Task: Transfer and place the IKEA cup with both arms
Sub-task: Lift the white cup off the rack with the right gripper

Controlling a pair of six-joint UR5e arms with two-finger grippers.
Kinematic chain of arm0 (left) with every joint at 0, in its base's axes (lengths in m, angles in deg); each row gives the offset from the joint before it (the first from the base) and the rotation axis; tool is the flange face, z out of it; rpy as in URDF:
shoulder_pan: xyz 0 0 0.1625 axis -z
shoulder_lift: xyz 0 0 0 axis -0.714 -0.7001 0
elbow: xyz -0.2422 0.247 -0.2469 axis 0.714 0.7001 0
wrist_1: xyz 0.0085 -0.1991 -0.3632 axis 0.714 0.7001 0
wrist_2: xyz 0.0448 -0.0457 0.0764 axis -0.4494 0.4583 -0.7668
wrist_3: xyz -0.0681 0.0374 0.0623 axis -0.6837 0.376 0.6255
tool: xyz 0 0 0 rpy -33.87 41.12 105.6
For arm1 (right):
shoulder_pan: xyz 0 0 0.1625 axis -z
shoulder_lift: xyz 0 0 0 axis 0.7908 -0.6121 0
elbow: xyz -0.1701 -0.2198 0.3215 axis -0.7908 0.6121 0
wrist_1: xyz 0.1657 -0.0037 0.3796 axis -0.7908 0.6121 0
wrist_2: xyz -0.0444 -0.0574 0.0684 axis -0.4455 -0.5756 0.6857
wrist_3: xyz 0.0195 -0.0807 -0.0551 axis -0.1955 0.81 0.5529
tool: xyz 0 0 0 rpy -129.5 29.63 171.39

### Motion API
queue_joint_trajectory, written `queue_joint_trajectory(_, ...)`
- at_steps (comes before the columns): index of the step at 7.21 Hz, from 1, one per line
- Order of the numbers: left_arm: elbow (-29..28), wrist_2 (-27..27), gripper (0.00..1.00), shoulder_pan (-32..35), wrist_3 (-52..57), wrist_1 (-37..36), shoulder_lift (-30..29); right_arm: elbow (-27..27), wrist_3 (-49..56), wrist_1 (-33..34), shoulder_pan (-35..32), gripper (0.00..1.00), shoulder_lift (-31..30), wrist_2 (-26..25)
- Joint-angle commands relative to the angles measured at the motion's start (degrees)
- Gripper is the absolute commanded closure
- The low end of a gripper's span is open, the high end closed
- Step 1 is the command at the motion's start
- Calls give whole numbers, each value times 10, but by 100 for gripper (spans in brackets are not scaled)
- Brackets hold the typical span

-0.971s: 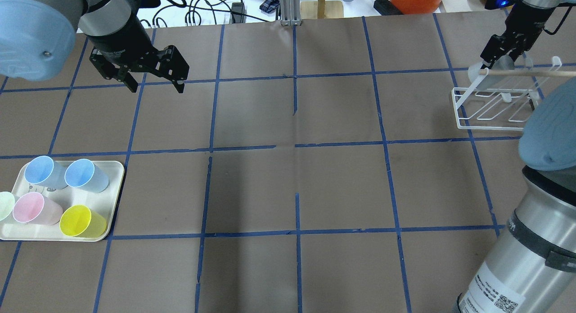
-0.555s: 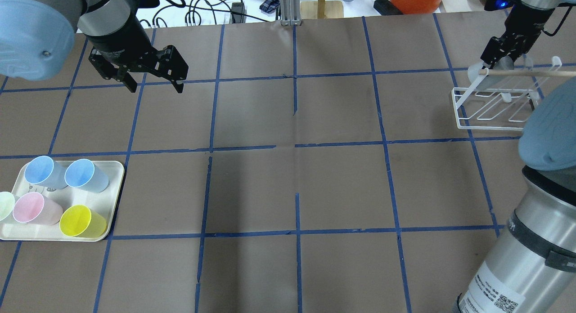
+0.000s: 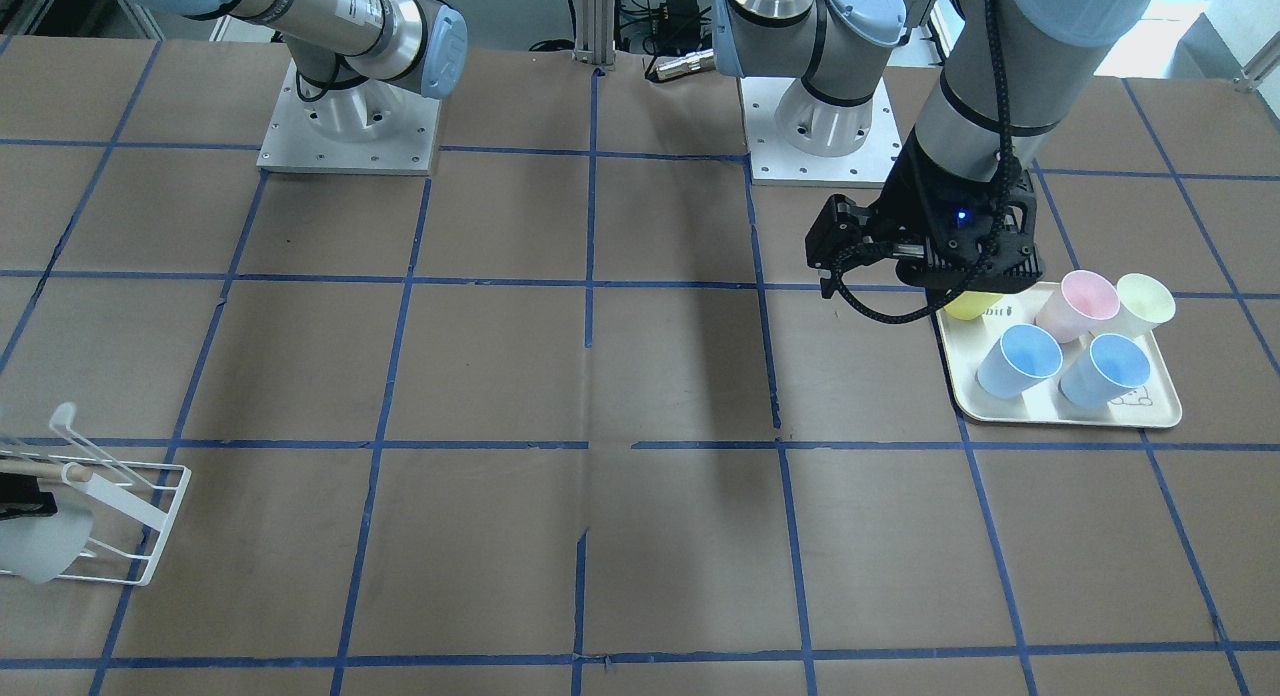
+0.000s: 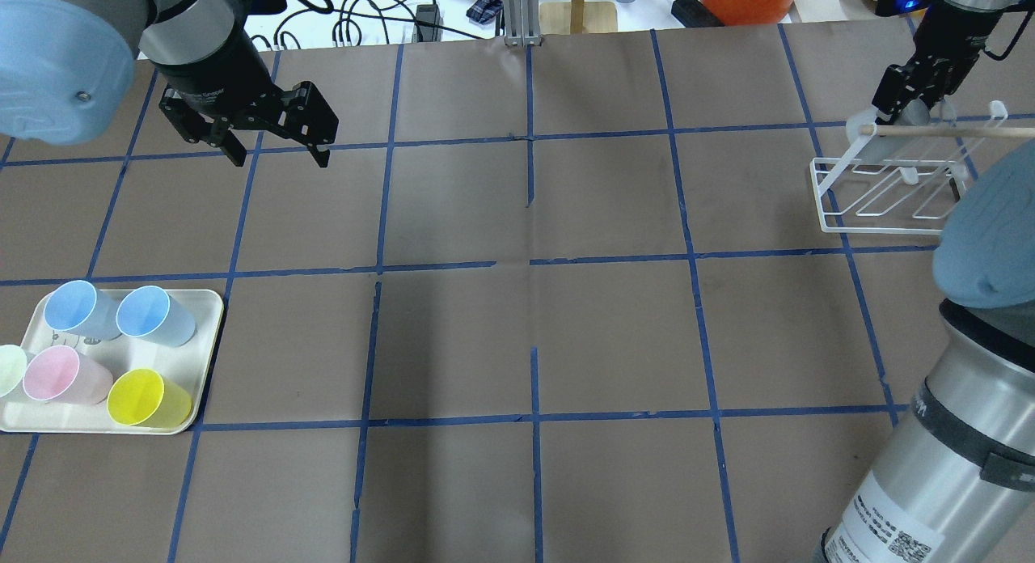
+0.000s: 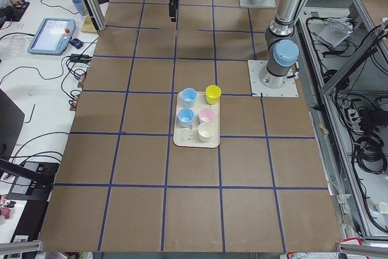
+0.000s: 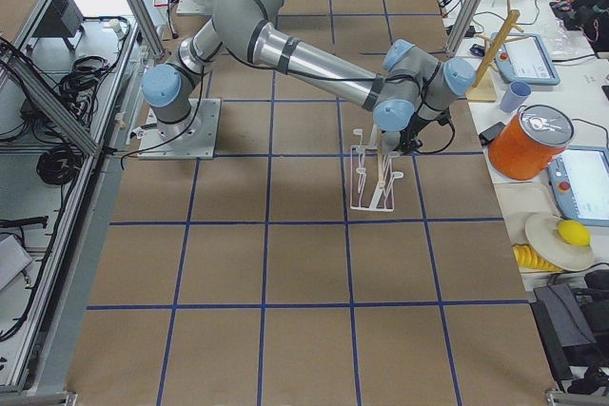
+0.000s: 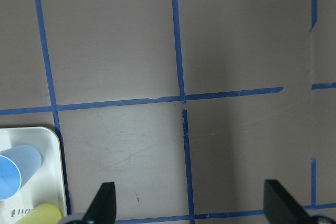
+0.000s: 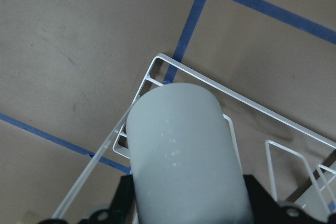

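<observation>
Right claw [image 4: 907, 102] is clamped on the plain pale grey-white tapered plastic cup [image 8: 178, 150]. Black fingers [image 8: 125, 208] press both sides of the end nearest the wrist camera. Cup is tilted, far end pointing down at a corner of the white wire rack [image 4: 818, 195]. The rack is at the right far side of the brown paper tabletop [image 4: 525, 336], which has a blue tape grid. Cannot tell whether the cup touches the rack wires. A thin wooden rod [image 4: 938, 131] on the rack's upright posts crosses in front of the cup in the overhead view. The rack's slanted wires sit just under and beside the cup. In the front-facing view the cup shows at the frame edge, overlapping the rack's end, with the rod just above.

Left claw [image 4: 283, 160] hangs spread wide with nothing between its fingers. It is above the tabletop at the left far side, well apart from the right claw. Its wrist view shows only bare tabletop between the two fingertips.

Cream rectangular tray [image 4: 206, 304] sits near the left edge, nearer the robot than the left claw. Upright on it:
- two light-blue plastic cups [image 4: 71, 306]
- pink plastic cup [image 4: 52, 374]
- yellow plastic cup [image 4: 139, 396]
- pale green plastic cup [image 4: 8, 369], cut off by the frame edge

In the front-facing view the left arm [image 3: 980, 96] hides most of the yellow cup. Beyond the tabletop are an orange container [image 4: 744, 1] and black cables [image 4: 364, 21].
</observation>
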Motion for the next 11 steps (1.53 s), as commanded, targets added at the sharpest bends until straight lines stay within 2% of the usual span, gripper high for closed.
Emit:
queue_joint_trajectory(1, 0, 0, 0, 0, 0, 0, 0, 4, 0, 0, -2, 74, -9, -9)
queue_joint_trajectory(2, 0, 0, 0, 0, 0, 0, 0, 5, -1, 2, -3, 74, -15, -10)
queue_joint_trajectory(6, -2, 0, 0, 0, 0, 0, 0, 63, 3, -15, -7, 74, -30, -20)
queue_joint_trajectory(8, -10, 4, 0, -2, 0, 0, -5, 64, 7, -42, -10, 74, -59, -13)
queue_joint_trajectory(9, -10, 4, 0, -2, 0, 0, -5, 64, 6, -67, -13, 74, -85, 40)
queue_joint_trajectory(11, -8, 6, 0, -2, -1, 0, -4, 63, -22, -153, -65, 75, -109, 219)
